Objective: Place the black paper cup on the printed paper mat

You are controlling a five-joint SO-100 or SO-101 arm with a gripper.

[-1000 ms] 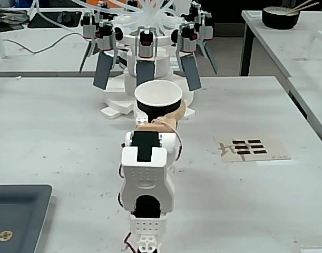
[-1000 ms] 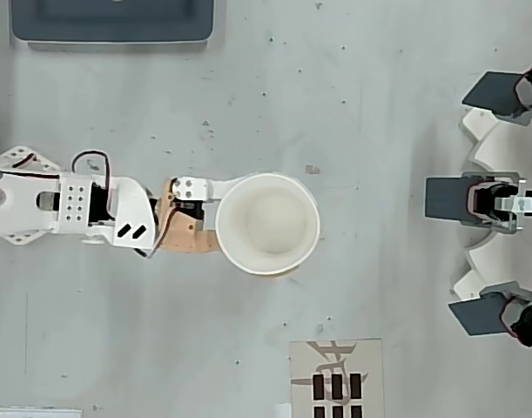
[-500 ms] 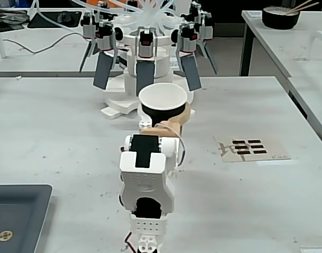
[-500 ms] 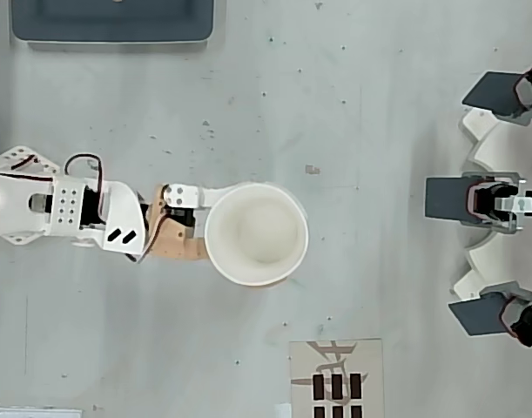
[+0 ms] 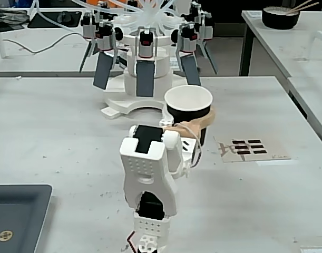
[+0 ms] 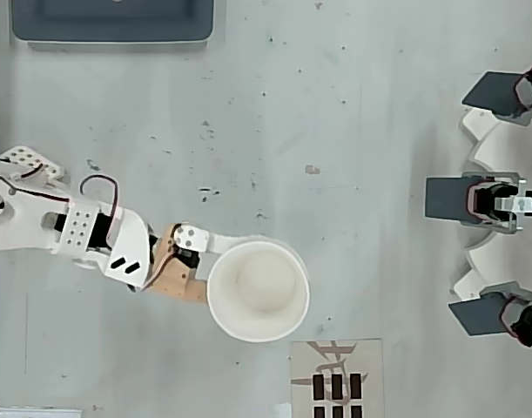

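Observation:
The black paper cup [image 5: 188, 109] stands upright with its white inside showing, and in the overhead view the cup [image 6: 258, 290] appears as a white circle. My gripper [image 5: 195, 125] is shut on the cup, its tan finger wrapped around the cup's wall below the rim. From above, the gripper [image 6: 215, 277] meets the cup's left side. The printed paper mat [image 5: 251, 149] lies flat on the table to the right of the cup in the fixed view. In the overhead view the mat [image 6: 336, 377] sits just below and right of the cup. The cup looks raised off the table.
A white multi-armed device [image 5: 146, 63] with dark paddles stands behind the cup. A dark grey tray [image 5: 16, 216] lies at the front left, seen as the tray [image 6: 113, 24] at the top of the overhead view. A dark bowl with chopsticks [image 5: 281, 16] rests on another table.

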